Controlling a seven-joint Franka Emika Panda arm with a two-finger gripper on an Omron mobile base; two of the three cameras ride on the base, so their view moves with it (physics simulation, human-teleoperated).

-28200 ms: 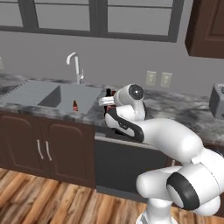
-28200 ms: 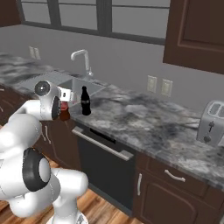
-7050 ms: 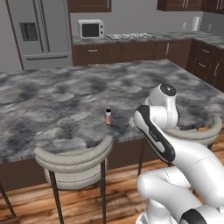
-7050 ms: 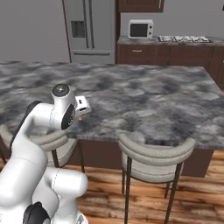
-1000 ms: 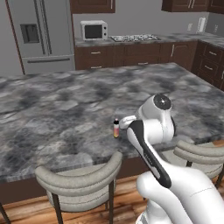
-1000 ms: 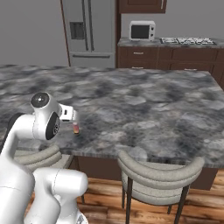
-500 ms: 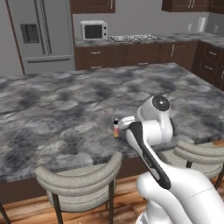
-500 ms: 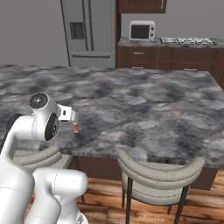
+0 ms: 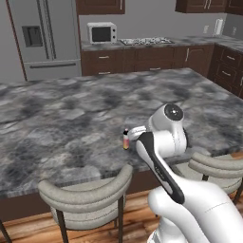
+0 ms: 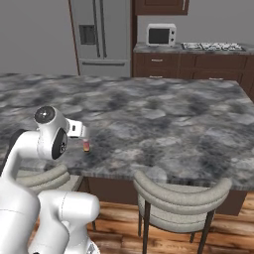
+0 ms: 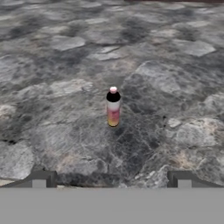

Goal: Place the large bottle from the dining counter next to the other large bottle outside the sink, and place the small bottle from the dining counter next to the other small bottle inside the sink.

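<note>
small bottle [image 11: 113,108] upright on the dining counter [image 11: 61,65], near its front edge (pale pink cap, black band below it, pale pink upper, orange-yellow lower). Stands free, nothing touching it. Also seen in left base view [image 9: 126,140] and right base view [image 10: 86,146].

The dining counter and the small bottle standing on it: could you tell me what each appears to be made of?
The dining counter looks like polished stone, marble or granite, going by its grey-and-black mottled veining. The small bottle seems to be clear plastic or glass, as a pink-to-orange fill shows below its black band; the render leaves that open.
</note>
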